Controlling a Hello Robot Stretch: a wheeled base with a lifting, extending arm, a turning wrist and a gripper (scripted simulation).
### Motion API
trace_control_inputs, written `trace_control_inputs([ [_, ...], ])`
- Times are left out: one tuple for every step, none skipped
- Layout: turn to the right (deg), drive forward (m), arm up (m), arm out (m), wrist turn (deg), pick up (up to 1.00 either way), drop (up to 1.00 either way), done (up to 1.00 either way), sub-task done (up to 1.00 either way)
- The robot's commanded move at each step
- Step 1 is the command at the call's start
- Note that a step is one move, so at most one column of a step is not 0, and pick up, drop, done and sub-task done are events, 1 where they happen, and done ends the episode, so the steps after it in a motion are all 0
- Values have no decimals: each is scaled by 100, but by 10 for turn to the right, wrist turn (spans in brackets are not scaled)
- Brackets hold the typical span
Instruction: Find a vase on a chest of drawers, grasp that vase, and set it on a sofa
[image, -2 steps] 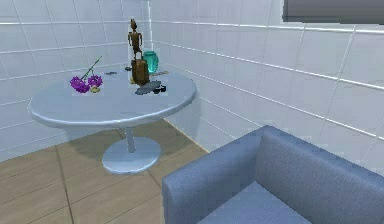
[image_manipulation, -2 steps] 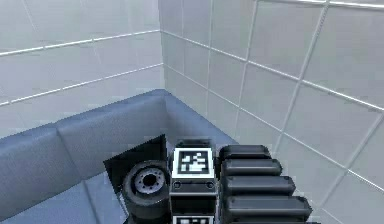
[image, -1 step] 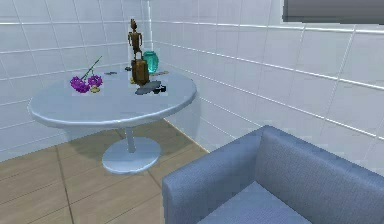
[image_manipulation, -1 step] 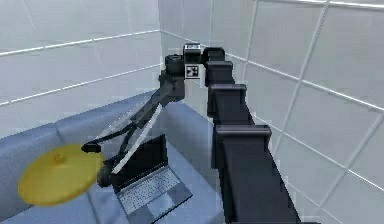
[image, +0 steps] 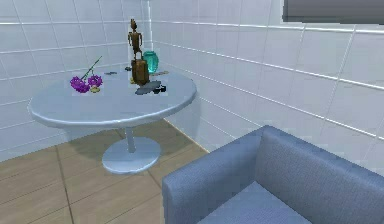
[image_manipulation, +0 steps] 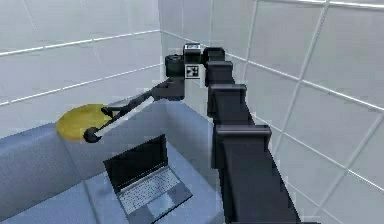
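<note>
Entry: yellow rounded thing (image_manipulation: 72, 120), likely the vase, shows right at the tool's (image_manipulation: 98, 129) finger end, at the sofa's (image_manipulation: 40, 165) back edge, past the laptop (image_manipulation: 148, 182) on its seat; I cannot tell whether the tool holds it.

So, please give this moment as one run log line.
gripper | yellow object at its far end | held: cannot tell | laptop on sofa

White tiled walls (image: 270, 70) meet upper centre. Round pedestal table (image: 60, 108) left; tan floor (image: 40, 185) beneath. Blue sofa (image: 300, 165) lower right.
</note>
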Motion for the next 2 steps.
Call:
trace_control_inputs([
  [0, 0, -36, 0, 0, 0, 0, 0, 0],
  [0, 0, -32, 0, 0, 0, 0, 0, 0],
])
